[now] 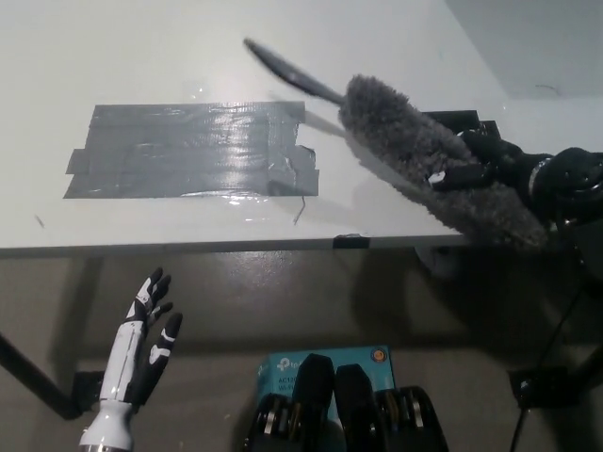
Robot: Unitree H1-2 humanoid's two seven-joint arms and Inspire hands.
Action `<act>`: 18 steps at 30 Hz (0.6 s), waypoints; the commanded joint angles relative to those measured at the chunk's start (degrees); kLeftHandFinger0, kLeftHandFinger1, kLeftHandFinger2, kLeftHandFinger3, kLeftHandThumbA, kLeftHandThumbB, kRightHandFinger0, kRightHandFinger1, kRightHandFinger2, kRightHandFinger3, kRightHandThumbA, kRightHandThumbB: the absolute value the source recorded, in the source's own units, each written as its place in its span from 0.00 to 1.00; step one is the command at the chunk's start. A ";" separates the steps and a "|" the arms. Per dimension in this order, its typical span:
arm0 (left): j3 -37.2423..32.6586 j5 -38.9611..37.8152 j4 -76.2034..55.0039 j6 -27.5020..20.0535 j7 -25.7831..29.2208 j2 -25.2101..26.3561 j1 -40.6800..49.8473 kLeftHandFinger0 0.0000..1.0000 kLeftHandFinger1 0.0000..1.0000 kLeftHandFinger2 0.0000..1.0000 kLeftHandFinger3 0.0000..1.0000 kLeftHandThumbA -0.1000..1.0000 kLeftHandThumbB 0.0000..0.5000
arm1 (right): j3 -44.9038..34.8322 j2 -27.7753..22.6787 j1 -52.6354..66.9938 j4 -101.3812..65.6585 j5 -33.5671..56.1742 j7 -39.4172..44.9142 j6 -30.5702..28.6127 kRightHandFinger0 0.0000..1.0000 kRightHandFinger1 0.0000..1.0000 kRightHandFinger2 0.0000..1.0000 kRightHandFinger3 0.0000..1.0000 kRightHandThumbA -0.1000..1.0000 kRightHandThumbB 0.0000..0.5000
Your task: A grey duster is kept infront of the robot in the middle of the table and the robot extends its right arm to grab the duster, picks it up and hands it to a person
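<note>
The grey duster (415, 151) has a fluffy head and a slim grey handle (292, 71) that points up and to the left over the white table (141, 56). My black right hand (499, 169) is shut on the fluffy head at the table's right edge and holds the duster off the surface. My white left hand (141, 353) rests low at the lower left, below the table edge, with its fingers apart and nothing in it.
A patch of grey tape (188, 149) covers the middle of the table. A flat patch of black tape (457, 121) lies on the right part of the table behind the duster. A teal box (325, 363) sits on the floor below.
</note>
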 commanded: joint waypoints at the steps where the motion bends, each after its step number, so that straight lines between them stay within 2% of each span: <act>1: 0.35 -0.21 -1.38 -2.00 0.64 0.80 -1.04 0.94 1.00 1.00 1.00 0.89 0.41 | -13.79 3.42 -3.36 -0.15 24.02 0.46 7.76 0.00 0.16 0.63 0.89 0.00 0.50; 2: 0.27 -0.21 -1.13 -2.10 0.82 0.86 -1.15 0.94 1.00 1.00 1.00 0.89 0.41 | -14.51 3.75 -3.27 -0.12 25.78 -0.05 7.76 0.00 0.16 0.63 0.91 0.00 0.50; 3: 0.07 -0.09 -0.93 -2.11 1.06 0.97 -1.34 0.94 1.00 1.00 1.00 0.89 0.40 | -14.87 3.95 -3.13 0.07 29.62 -0.64 7.76 0.00 0.16 0.67 1.00 0.00 0.40; 5: 0.10 -0.22 -0.93 -2.11 0.85 1.01 -1.29 0.95 1.00 1.00 1.00 0.89 0.40 | -14.81 4.75 -1.85 -2.28 34.88 -1.41 7.76 0.00 0.17 0.67 1.00 0.00 0.34; 8: 0.21 -0.16 -1.13 -2.11 0.73 0.86 -1.07 0.95 1.00 1.00 1.00 0.88 0.39 | -14.09 5.56 0.25 -5.97 40.20 -2.08 7.76 0.00 0.20 0.69 1.00 0.00 0.38; 10: 0.18 -0.23 -1.21 -2.11 0.60 0.84 -1.02 0.95 1.00 1.00 1.00 0.88 0.39 | -12.16 6.54 3.59 -12.87 45.57 -6.21 7.76 0.00 0.25 0.74 1.00 0.00 0.36; 12: 0.27 -0.46 -1.15 -2.09 0.33 0.84 -1.17 0.96 1.00 1.00 1.00 0.87 0.38 | -9.37 7.45 8.18 -22.07 51.12 -11.38 7.76 0.00 0.31 0.74 1.00 0.00 0.28; 14: 0.33 -0.59 -1.16 -2.08 0.24 0.87 -1.16 0.96 1.00 1.00 1.00 0.87 0.38 | -8.55 7.71 9.49 -24.55 52.60 -12.72 7.76 0.00 0.34 0.74 1.00 0.00 0.27; 15: 0.41 -0.75 -1.19 -1.96 0.15 0.88 -1.11 0.96 1.00 1.00 1.00 0.86 0.38 | -6.53 8.15 12.60 -29.81 55.97 -15.04 7.76 0.00 0.40 0.75 1.00 0.00 0.25; 18: 0.36 0.26 -1.21 -2.08 0.69 0.96 -0.91 0.96 1.00 1.00 1.00 0.86 0.38 | -4.71 9.73 17.41 -37.25 59.83 -18.42 7.76 0.00 0.41 0.73 1.00 0.00 0.25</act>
